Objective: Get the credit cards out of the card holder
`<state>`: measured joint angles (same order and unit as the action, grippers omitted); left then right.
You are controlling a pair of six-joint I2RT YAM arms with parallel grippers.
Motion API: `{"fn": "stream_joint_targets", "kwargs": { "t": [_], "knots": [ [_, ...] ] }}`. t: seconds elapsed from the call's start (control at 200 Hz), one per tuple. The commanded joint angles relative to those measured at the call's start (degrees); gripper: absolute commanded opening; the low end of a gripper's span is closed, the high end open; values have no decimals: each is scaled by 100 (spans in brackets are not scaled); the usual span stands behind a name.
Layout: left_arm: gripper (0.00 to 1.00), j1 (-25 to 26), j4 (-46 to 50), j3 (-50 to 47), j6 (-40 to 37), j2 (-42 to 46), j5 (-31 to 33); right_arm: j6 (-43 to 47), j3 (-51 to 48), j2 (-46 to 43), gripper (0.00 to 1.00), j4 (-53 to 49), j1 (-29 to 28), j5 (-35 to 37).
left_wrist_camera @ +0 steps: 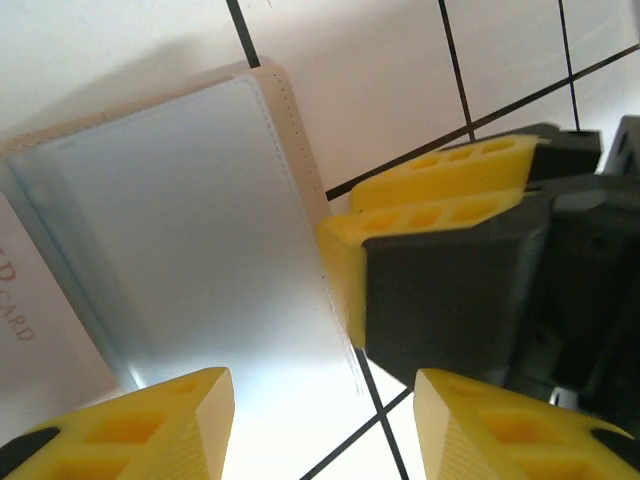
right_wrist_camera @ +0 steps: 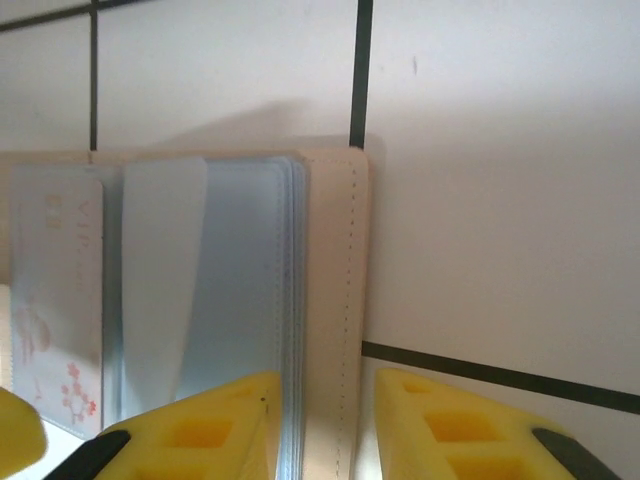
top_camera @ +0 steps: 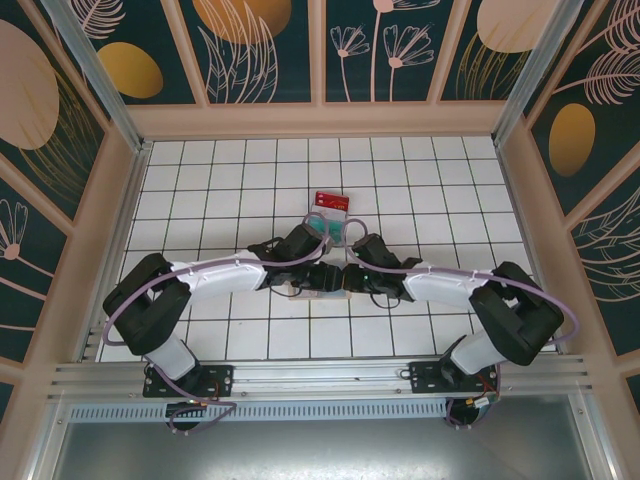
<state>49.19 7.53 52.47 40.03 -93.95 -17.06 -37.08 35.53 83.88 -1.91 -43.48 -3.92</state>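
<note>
- Far left: left arm (top_camera: 215,272), stretched in over the white tiled bench (top_camera: 200,180) toward the middle.
- At its tip: left claw (left_wrist_camera: 322,390), spread wide, yellow fingers (left_wrist_camera: 140,425) well apart, pinching nothing, hovering over the grey-blue panel of the card holder (left_wrist_camera: 200,220) and the tile beside it.
- Next: whitish card (right_wrist_camera: 55,300) with reddish flower marks and lettering, in the left part of the card holder, beside the stack of clear sleeves (right_wrist_camera: 240,280). Cannot tell whether tucked into a sleeve or lying on top.
- Middle of the bench, under both claws: the card holder itself, open and flat, tan stitched cover outermost, grey-blue sleeves within.
- Farther back on the bench, clear of the holder: red card (top_camera: 331,201), flat on the tiles.
- Just right of centre: right claw (right_wrist_camera: 327,390), fingers close with a narrow gap, straddling the holder's right stitched edge. Cannot tell whether squeezing that edge or merely hanging over it. In the left wrist view, one yellow finger right at that same edge.
- Far right: right arm (top_camera: 440,285), reaching in toward the left arm at the middle.
</note>
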Motion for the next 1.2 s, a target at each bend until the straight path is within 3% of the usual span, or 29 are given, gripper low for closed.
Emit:
{"fn": "stream_joint_targets", "kwargs": {
  "t": [0.0, 0.125, 0.3, 0.455, 0.661, 1.196],
  "knots": [
    [51, 12, 102, -63, -40, 157, 245, -85, 22, -235, 31, -120, 110, 168],
    [50, -14, 343, -230, 18, 364, 796, 7, 209, -240, 32, -208, 148, 84],
    [45, -189, 412, -682, 84, 654, 1067, 8, 391, -217, 29, -62, 139, -257],
    [39, -365, 333, -1002, 86, 764, 1030, -68, 557, -64, 21, 166, 8, -562],
    [33, -486, 163, -1160, 94, 742, 959, -158, 830, 284, 21, 331, -275, -803],
    [34, -587, 118, -1186, 70, 656, 1021, -221, 1079, 780, 23, 350, -521, -917]
  ]
}}
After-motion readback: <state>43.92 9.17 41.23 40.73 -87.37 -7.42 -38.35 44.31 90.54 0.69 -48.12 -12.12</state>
